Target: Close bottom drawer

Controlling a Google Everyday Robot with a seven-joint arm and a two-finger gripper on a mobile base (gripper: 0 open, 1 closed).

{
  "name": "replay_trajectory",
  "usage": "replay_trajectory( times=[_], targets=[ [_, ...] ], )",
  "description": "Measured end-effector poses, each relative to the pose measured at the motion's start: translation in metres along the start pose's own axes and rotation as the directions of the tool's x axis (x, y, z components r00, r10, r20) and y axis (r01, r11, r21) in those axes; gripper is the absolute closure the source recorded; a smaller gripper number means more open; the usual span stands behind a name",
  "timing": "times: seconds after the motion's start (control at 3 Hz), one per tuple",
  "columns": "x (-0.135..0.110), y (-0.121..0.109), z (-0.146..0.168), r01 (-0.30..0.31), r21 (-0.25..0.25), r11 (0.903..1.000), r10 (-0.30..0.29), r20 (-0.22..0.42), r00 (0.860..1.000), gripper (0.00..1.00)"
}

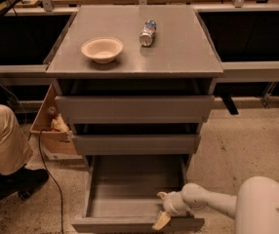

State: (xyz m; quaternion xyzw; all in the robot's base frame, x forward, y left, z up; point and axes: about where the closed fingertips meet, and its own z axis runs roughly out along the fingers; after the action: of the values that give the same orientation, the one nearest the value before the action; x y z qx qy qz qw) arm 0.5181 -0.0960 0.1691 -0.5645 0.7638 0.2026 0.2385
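Note:
The bottom drawer [129, 189] of the grey cabinet stands pulled far out, its shallow grey box empty and its flat front [115, 225] at the bottom edge of the view. My gripper [162, 209] is at the drawer's front right corner, with one pale finger [160, 222] lying over the top of the front panel and the other just inside the box. The white arm [212, 203] reaches in from the lower right.
The top drawer front [134, 108] and middle drawer front [135, 144] sit above. A cream bowl [102, 48] and a lying can [148, 32] are on the cabinet top [178, 52]. A person's leg and shoe [8, 160], a cable and a cardboard box [51, 126] are at the left.

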Motion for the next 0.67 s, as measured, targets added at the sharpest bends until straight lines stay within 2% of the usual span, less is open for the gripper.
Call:
replay_trajectory(
  times=[0.33,0.67],
  targets=[
    [-0.0058,-0.0042,0.0010,0.012,0.004,0.9999,-0.012,0.014,1.000,0.41],
    [-0.0111,-0.0034,-0.0061,0.012,0.004,0.9999,-0.012,0.014,1.000,0.26]
  ],
)
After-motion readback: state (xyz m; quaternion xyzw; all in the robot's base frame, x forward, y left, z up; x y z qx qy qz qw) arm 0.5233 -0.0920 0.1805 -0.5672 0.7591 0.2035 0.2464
